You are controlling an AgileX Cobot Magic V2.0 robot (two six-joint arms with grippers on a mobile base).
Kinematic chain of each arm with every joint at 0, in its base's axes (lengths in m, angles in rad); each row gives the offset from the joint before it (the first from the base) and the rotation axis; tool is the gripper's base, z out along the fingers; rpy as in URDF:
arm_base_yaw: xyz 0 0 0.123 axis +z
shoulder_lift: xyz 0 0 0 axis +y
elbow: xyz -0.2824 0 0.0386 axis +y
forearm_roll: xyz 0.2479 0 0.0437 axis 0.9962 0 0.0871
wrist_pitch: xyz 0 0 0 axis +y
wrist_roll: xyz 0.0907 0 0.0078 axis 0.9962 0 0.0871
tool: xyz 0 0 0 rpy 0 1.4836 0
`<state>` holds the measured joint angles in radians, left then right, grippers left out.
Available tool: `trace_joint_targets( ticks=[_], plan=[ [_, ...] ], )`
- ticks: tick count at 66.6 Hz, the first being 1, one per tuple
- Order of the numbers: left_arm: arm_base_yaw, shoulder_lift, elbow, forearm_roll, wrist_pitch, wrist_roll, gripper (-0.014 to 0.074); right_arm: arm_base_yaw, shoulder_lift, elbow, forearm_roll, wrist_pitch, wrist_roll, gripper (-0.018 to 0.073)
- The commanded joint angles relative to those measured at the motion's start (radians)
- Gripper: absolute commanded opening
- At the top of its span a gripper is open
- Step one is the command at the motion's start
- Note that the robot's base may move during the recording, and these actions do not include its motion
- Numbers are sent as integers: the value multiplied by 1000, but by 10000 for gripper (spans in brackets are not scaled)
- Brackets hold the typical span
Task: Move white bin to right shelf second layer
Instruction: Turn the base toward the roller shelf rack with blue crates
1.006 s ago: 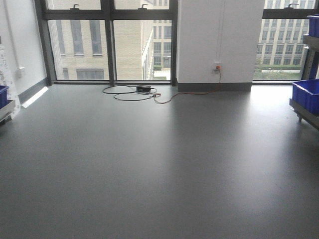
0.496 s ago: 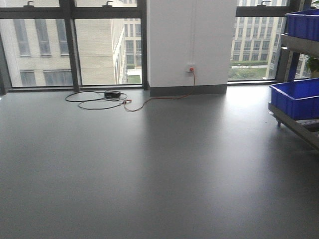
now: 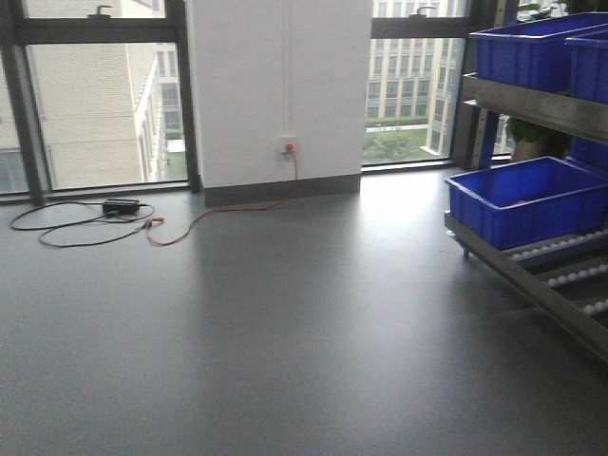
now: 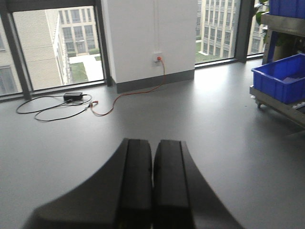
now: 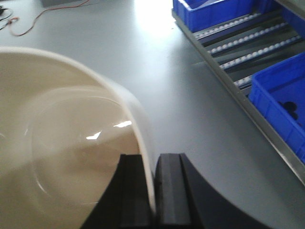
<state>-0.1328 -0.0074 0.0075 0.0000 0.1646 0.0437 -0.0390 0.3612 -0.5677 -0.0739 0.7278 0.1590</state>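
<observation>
The white bin (image 5: 62,143) fills the left of the right wrist view, held above the floor, cream and glossy, empty inside. My right gripper (image 5: 153,160) is shut on its rim, one finger inside the wall and one outside. My left gripper (image 4: 152,143) is shut with nothing in it, held over bare floor. The right shelf (image 3: 532,256) stands at the right edge of the front view. Its lowest level has sloping white roller lanes (image 3: 575,275). The level above (image 3: 532,103) carries blue crates. The bin and both grippers are out of the front view.
A blue crate (image 3: 522,199) sits on the rack's lowest lanes, and others (image 3: 527,47) stand higher up. More blue crates (image 5: 281,100) and roller lanes (image 5: 257,40) show below the right wrist. A cable (image 3: 85,223) and charger lie by the white wall pillar (image 3: 280,85).
The front view has swung to the right. The rack with blue crates has come well into view on the right, and the pillar and cable have slid left.
</observation>
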Motion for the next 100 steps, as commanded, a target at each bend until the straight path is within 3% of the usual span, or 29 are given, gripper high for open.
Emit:
trace_joint_targets(
  ticks=[1,100],
  plan=[
    [-5,-14,37,0,-87,-5,85,-5,5,-32,-4,-94,6,49],
    [-5,-14,37,0,-87,-5,85,-5,5,-32,-4,-94,6,49]
  ],
)
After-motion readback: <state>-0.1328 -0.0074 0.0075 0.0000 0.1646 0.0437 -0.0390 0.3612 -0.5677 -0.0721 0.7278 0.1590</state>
